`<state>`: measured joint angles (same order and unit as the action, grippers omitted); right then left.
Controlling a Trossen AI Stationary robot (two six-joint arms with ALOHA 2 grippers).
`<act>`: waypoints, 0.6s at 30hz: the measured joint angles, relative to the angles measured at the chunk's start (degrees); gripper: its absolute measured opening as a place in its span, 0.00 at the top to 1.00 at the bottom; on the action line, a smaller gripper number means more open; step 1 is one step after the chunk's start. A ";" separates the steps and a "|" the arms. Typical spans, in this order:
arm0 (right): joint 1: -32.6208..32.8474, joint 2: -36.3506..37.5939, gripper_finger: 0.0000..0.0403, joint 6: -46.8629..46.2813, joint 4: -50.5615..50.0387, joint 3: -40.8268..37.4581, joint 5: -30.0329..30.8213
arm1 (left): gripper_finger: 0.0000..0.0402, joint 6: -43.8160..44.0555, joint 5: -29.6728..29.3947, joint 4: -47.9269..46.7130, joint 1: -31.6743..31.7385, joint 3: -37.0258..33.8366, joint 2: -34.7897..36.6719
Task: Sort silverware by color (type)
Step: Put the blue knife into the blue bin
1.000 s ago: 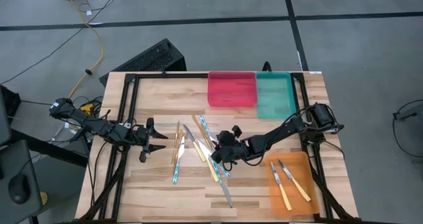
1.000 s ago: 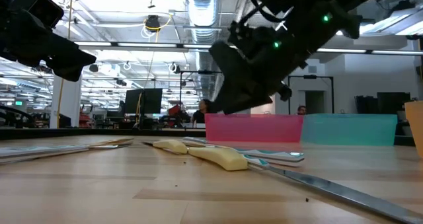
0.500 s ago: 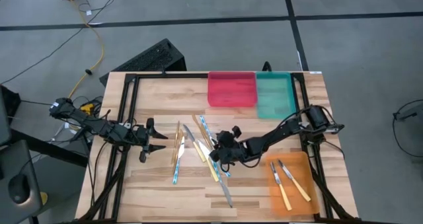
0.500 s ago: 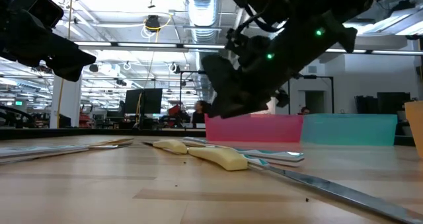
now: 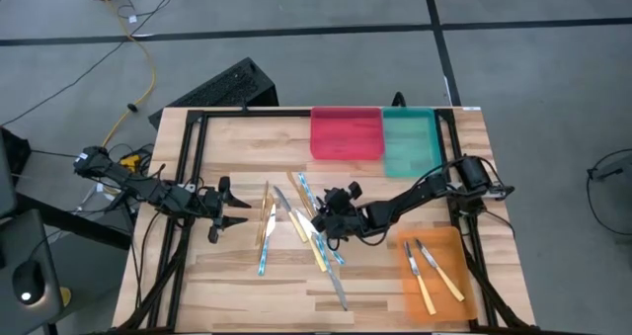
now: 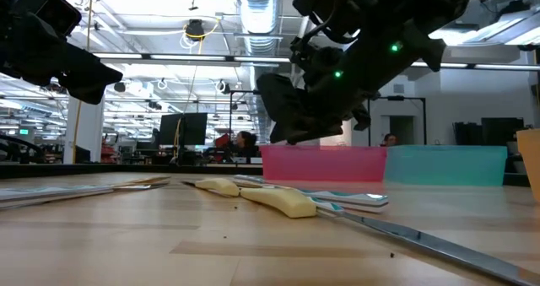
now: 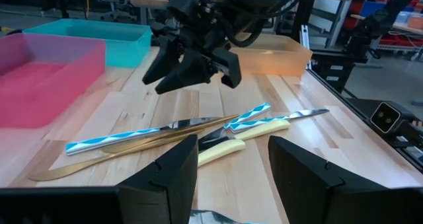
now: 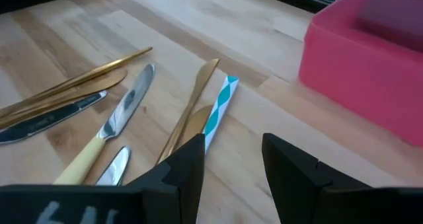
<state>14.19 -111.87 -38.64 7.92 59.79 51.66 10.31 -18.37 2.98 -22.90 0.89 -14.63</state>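
Pale wooden planks make the surface (image 5: 237, 276), which has a black frame around it and a grey floor on all sides. At the far edge stand a red tray (image 5: 346, 133) and a teal tray (image 5: 409, 143), touching each other. An orange tray (image 5: 434, 274) lies at the near right corner, and two yellow-handled knives (image 5: 433, 274) rest inside it, side by side.

Most of the silverware (image 5: 296, 226) lies loose in the middle of the surface, in a crossed pile. In the right wrist view one sees a blue-and-white striped handle (image 8: 218, 112), a gold-coloured piece (image 8: 188, 115) just beside it, two long gold sticks (image 8: 73, 85), and a knife with a yellow handle (image 8: 109, 141). In the low view a yellow handle (image 6: 283, 202) lies nearest the camera, with a long metal blade (image 6: 422, 240) running towards the right.

The right gripper (image 5: 331, 219) hangs over the right side of this pile, above the utensils and not touching them. Its fingers (image 8: 192, 164) are apart and nothing is between them. The left gripper (image 5: 229, 216) waits at the left side of the surface, near the pile but apart from it; its fingers (image 7: 165, 178) are also apart and hold nothing.
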 joint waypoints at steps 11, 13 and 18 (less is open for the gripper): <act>-0.44 0.04 0.56 3.11 3.02 0.00 -0.08 | 0.58 0.02 0.00 -0.02 0.00 0.00 0.00; -0.48 0.04 0.56 3.12 3.06 0.00 -0.12 | 0.58 0.02 0.00 -0.01 0.00 0.00 0.00; -0.48 0.04 0.56 3.14 3.18 0.00 0.53 | 0.58 0.02 0.00 -0.02 0.00 0.00 0.00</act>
<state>13.72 -111.83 -35.51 11.10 59.79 52.19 10.33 -18.37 2.96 -22.90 0.89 -14.63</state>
